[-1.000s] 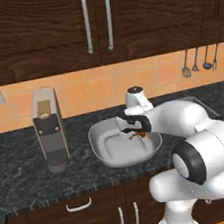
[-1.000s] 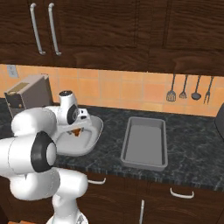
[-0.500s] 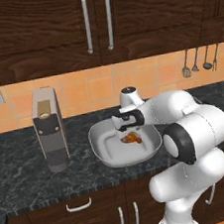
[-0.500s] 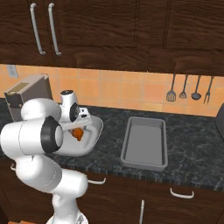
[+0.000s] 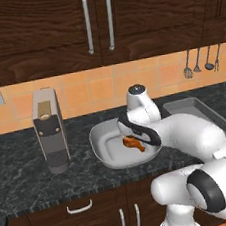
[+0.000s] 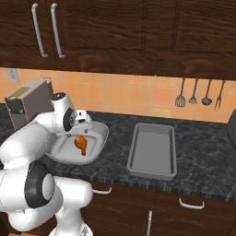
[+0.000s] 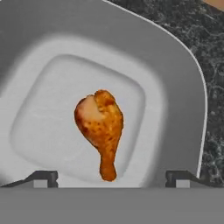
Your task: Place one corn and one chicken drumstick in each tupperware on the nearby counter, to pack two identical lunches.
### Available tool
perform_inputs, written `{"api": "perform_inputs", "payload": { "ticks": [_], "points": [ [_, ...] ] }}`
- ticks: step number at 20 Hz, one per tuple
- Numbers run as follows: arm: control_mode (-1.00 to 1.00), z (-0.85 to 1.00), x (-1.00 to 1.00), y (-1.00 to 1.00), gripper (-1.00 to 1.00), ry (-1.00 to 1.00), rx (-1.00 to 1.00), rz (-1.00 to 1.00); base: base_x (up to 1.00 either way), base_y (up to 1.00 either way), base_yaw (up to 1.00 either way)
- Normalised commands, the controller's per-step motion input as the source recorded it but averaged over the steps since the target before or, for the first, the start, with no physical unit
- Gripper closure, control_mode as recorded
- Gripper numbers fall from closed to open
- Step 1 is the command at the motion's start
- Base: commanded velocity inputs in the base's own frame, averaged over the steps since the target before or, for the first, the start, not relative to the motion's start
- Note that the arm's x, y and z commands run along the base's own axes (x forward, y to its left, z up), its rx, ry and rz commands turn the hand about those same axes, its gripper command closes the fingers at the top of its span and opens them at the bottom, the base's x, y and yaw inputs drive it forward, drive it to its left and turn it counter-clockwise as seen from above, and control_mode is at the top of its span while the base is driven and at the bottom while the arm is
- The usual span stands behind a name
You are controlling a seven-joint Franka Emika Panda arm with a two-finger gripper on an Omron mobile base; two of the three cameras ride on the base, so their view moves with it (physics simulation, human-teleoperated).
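A glossy orange-brown chicken drumstick (image 7: 101, 127) lies free on the floor of the pale grey-white tupperware tub (image 7: 175, 65), bone end toward my hand. My gripper (image 7: 111, 177) hovers right above it, open, its fingertips (image 7: 43, 177) wide apart on either side and touching nothing. From the base I see the same drumstick (image 5: 133, 143) (image 6: 81, 144) in the tub (image 5: 100, 137) (image 6: 99, 138) under the gripper (image 5: 133, 132) (image 6: 81, 132). The darker grey tupperware tray (image 5: 195, 109) (image 6: 152, 152) stands to the right with nothing in it. The corn is out of view.
A silver coffee machine stands left of the tub on the dark speckled counter (image 5: 22, 172) (image 6: 203, 152). Kitchen utensils (image 5: 199, 63) (image 6: 193, 92) hang on the tiled wall at the back right. Dark cabinets hang overhead.
The jaws have spread wide and let go of the drumstick, which now lies in the pale tub. The arm's elbow has swung round while the hand stayed over the tub.
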Motion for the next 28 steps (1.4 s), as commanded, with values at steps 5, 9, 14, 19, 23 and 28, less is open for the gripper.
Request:
{"api": "perform_inputs", "payload": {
  "ticks": [5, 9, 14, 19, 23, 28],
  "points": [
    [-1.00, 0.98, -0.96, -0.48, -1.00, -0.40, 0.14, -0.05, 0.00, 0.00, 0.00],
    [-1.00, 1.00, -0.96, -0.50, -1.00, -0.11, 0.26, -0.13, 0.00, 0.00, 0.00],
    [-1.00, 1.00, -1.00, -0.61, -1.00, 0.06, 0.31, -0.15, 0.00, 0.00, 0.00],
    [1.00, 0.47, -0.60, -0.40, -1.00, 0.22, 0.13, -0.15, -0.40, -0.25, -0.12],
    [1.00, 0.00, 0.00, 0.00, -1.00, 0.00, 0.00, 0.00, -1.00, -0.72, -0.40],
    [1.00, 0.00, 0.00, 0.00, -1.00, 0.00, 0.00, 0.00, -0.83, -0.81, -0.57]
  ]
}}
